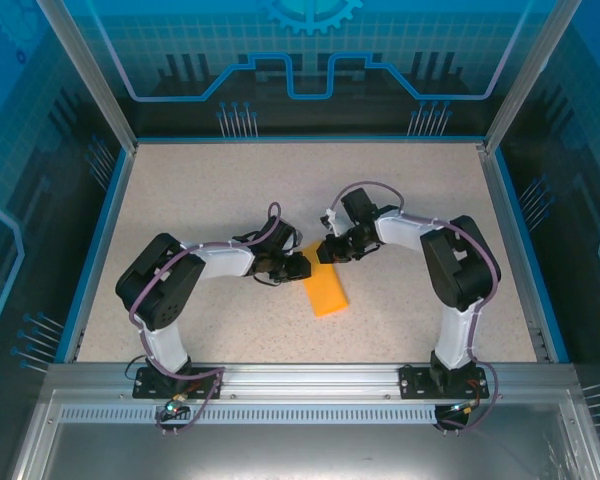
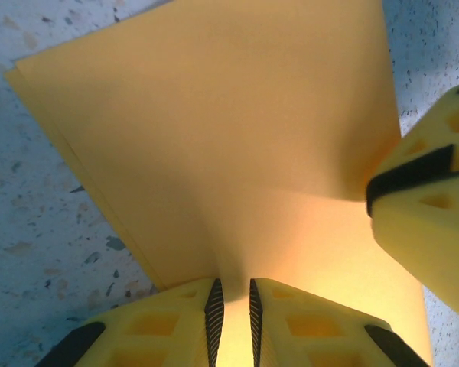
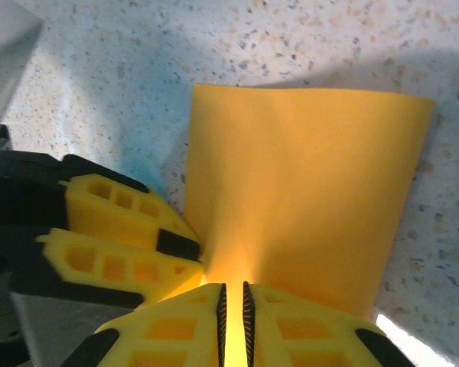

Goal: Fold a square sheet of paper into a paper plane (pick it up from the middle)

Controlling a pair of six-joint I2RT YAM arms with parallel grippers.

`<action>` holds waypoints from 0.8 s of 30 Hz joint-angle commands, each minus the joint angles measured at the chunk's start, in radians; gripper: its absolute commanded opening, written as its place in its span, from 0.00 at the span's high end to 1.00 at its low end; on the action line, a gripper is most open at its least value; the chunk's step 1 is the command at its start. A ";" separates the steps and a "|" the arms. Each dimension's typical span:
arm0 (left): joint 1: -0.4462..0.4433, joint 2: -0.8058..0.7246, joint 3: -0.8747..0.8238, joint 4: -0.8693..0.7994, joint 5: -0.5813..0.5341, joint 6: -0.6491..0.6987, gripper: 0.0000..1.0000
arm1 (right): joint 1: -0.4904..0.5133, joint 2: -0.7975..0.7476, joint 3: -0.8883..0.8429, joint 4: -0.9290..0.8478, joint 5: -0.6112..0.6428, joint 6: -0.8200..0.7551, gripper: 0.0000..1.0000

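Nearest the bases, the left arm [image 1: 220,262] and the right arm [image 1: 410,232] bend inward over the speckled desk [image 1: 180,190] and meet at its middle. Between them is the sheet of paper [image 1: 327,292], a narrow orange-yellow oblong that seems already doubled over, since the left wrist view shows two layered edges along one side. Its long axis runs from near to far, leaning a little leftward at the far end. The near short end is free and points toward the bases; whether it rests on the desk or hangs just above it I cannot tell. Both grips sit at the far end. The left jaws come in from the left, pressed almost together and pinching the paper, which glows between the ribbed pads [image 2: 214,313]. The right jaws come in from the right and pinch it the same way between their pads [image 3: 222,310]. The two sets of jaws are just beside each other. As I judge it, the coming move turns on this: the whole free length runs away from both jaws toward the bases, and neither arm is nearer to it.
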 commanded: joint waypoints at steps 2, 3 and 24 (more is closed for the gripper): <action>-0.006 0.034 -0.013 -0.113 -0.075 0.034 0.78 | -0.023 0.038 0.027 -0.017 -0.006 -0.032 0.84; -0.006 0.035 -0.013 -0.114 -0.076 0.034 0.78 | -0.024 0.043 0.026 -0.018 -0.004 -0.037 0.84; -0.005 0.047 0.007 -0.140 -0.088 0.051 0.79 | -0.047 0.019 0.029 0.010 -0.021 -0.025 0.83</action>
